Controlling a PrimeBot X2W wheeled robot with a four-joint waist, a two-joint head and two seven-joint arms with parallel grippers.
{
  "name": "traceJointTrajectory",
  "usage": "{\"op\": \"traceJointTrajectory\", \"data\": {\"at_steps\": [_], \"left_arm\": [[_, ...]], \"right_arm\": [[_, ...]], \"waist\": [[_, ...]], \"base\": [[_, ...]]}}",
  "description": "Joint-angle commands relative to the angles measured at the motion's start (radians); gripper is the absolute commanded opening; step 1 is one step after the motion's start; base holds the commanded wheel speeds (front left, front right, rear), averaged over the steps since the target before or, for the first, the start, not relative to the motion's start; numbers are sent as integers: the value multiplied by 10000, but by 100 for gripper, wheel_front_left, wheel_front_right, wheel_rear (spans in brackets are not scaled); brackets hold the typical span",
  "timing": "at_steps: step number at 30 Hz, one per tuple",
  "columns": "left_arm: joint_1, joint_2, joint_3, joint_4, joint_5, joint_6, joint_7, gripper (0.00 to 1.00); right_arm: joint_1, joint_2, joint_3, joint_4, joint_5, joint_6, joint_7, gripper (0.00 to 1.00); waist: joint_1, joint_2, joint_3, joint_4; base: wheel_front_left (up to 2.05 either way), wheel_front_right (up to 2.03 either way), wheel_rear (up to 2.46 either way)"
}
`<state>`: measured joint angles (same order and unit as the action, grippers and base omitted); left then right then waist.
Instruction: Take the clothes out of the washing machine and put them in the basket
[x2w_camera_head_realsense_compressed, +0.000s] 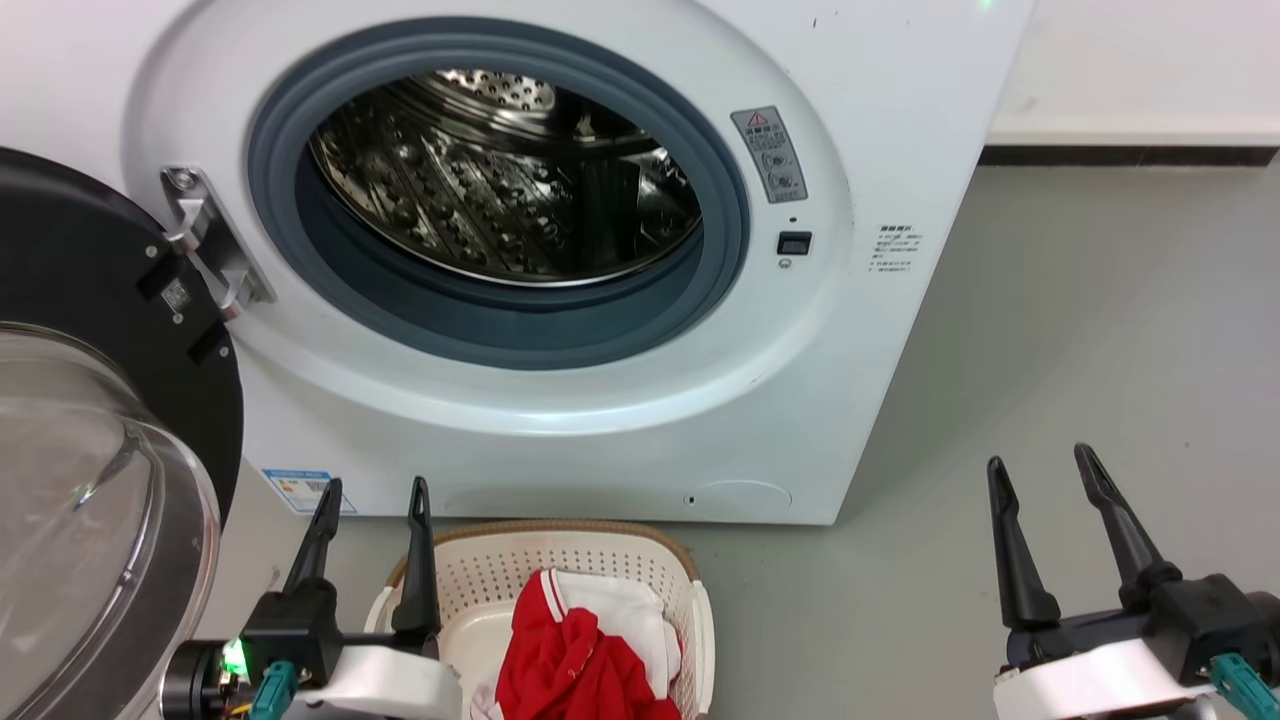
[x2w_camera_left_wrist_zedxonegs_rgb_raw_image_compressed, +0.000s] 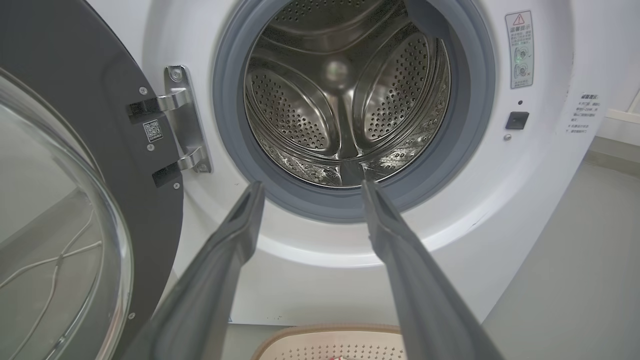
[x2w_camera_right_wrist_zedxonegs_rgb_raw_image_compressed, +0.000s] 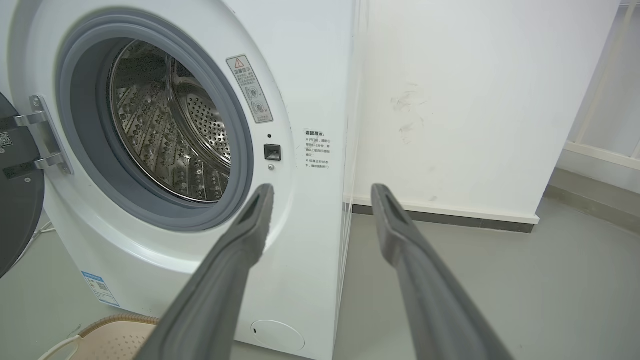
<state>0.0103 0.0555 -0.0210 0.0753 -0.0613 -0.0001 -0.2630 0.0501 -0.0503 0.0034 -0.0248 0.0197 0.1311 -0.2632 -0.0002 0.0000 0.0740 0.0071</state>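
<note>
White enamel covers the washing machine, which takes up the head view from nine o'clock round to one o'clock. Grey floor runs from its right side down to four o'clock. The round door, black-framed with a bulging glass bowl, hangs swung wide at eight o'clock, held by a metal hinge at the nine o'clock edge of the opening. Inside the grey rubber ring the drum shows shiny perforated steel all round.

At six o'clock, on the floor just in front of the machine, stands the basket, cream and perforated with a brown rim. The clothes lie heaped in it toward its five o'clock side: red fabric with white trim, and a white patch at the heap's one o'clock.

At seven o'clock the left gripper points up the view, its fingers wide apart and holding nothing, the inner finger standing at the basket's nine o'clock rim. At four o'clock the right gripper hangs over the floor, well apart from the basket, fingers likewise spread and holding nothing.

A small grey warning sticker sits at the ring's two o'clock.
</note>
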Motion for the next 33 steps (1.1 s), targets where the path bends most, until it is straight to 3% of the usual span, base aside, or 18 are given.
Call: {"op": "traceJointTrajectory", "data": {"at_steps": [1, 21, 22, 25, 33], "left_arm": [[165, -25, 34, -38, 43, -26, -25, 100], [613, -58, 54, 70, -83, 141, -26, 100], [536, -44, 37, 98, -49, 97, 0, 0], [619, -50, 19, 379, -51, 89, 52, 0], [363, -50, 207, 576, -1746, -66, 501, 0]], "right_arm": [[164, 3, -38, 30, 69, -7, -23, 100], [443, 3, -13, 70, 256, -7, -23, 100], [345, 0, -7, 86, 176, 2, 0, 0], [388, 4, 15, 342, 178, 2, 12, 0], [215, -106, 34, 530, 2042, 1, 296, 0]], "waist": [[2, 0, -168, 0], [2, 0, -552, -113], [2, 0, -554, -113], [2, 0, -555, -114], [2, 0, -565, -110]], "base": [[0, 0, 0], [0, 0, 0], [0, 0, 0], [0, 0, 0], [0, 0, 0]]}}
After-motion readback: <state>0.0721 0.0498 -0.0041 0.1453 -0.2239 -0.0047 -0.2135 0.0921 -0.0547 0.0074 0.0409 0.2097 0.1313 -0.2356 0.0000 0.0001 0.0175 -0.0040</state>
